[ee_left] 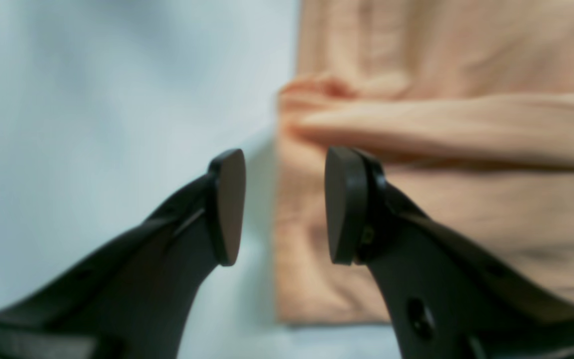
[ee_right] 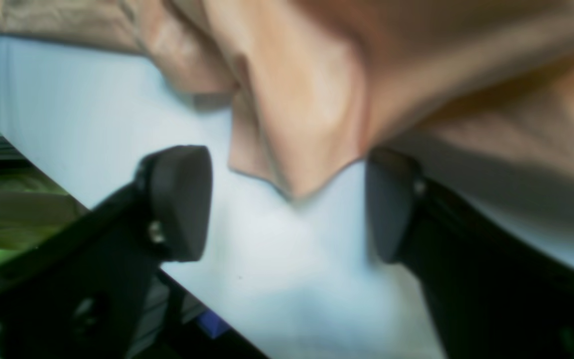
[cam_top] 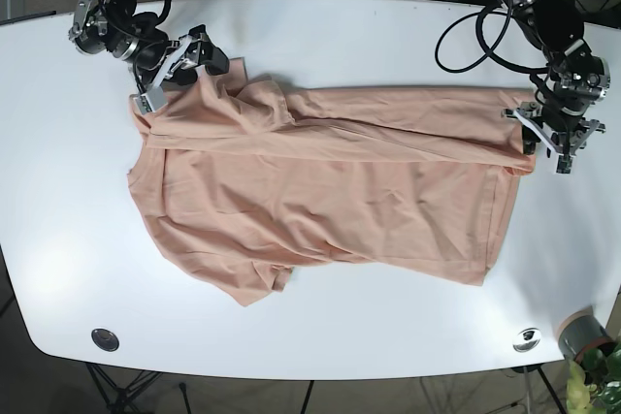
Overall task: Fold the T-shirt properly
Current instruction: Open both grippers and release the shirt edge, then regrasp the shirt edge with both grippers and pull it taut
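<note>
A: How do the grippers stand?
B: The left gripper point(ee_left: 284, 207) is spread at the hem edge; the right gripper point(ee_right: 289, 204) gapes around a hanging fold.
A: And the T-shirt point(cam_top: 320, 191)?
B: Spread across the white table point(cam_top: 388, 36), top edge folded over.

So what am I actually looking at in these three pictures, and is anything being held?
It's a two-armed robot folding a peach T-shirt on a white table. The wide picture looks down from above. The other two come from cameras on each wrist, so the black prongs are fingers seen close up. The left hand sits at the shirt's hem end, open, with the cloth edge beside it. The right hand is at the collar end, also open, a fold of fabric hanging between its fingers. Nothing is gripped.
</note>
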Robot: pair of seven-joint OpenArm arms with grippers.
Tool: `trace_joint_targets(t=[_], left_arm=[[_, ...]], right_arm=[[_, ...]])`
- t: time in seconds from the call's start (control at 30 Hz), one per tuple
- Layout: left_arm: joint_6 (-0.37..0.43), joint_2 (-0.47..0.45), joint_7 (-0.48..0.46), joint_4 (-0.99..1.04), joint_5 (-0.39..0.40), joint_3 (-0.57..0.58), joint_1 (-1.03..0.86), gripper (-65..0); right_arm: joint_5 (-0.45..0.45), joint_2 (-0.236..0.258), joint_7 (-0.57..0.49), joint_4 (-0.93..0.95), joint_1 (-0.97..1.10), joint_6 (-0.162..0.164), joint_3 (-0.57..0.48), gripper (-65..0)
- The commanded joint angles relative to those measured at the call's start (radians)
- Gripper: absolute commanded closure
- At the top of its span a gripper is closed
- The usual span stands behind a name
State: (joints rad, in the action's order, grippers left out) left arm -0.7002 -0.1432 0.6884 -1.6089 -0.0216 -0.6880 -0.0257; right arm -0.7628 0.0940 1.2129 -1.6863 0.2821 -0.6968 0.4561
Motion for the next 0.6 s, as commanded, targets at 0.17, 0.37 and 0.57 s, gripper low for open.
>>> trace_joint_targets(t=[0.17, 0.37, 0.57], left_arm=[[0.002, 0.023, -0.117, 0.086, 0.001, 0.049, -0.003, -24.4], [0.002, 0.023, -0.152, 0.177, 0.001, 0.047, -0.004, -24.3], [0.002, 0.015, -0.16, 0.184, 0.001, 0.046, -0.021, -24.3]], right_arm=[[-0.004, -0.001, -0.003, -0.008, -0.028, -0.001, -0.05, -28.1], [-0.004, -0.001, -0.006, 0.024, -0.044, -0.001, -0.056, -24.7], [-0.004, 0.0, -0.006, 0.035, -0.062, -0.001, -0.053, -5.5]])
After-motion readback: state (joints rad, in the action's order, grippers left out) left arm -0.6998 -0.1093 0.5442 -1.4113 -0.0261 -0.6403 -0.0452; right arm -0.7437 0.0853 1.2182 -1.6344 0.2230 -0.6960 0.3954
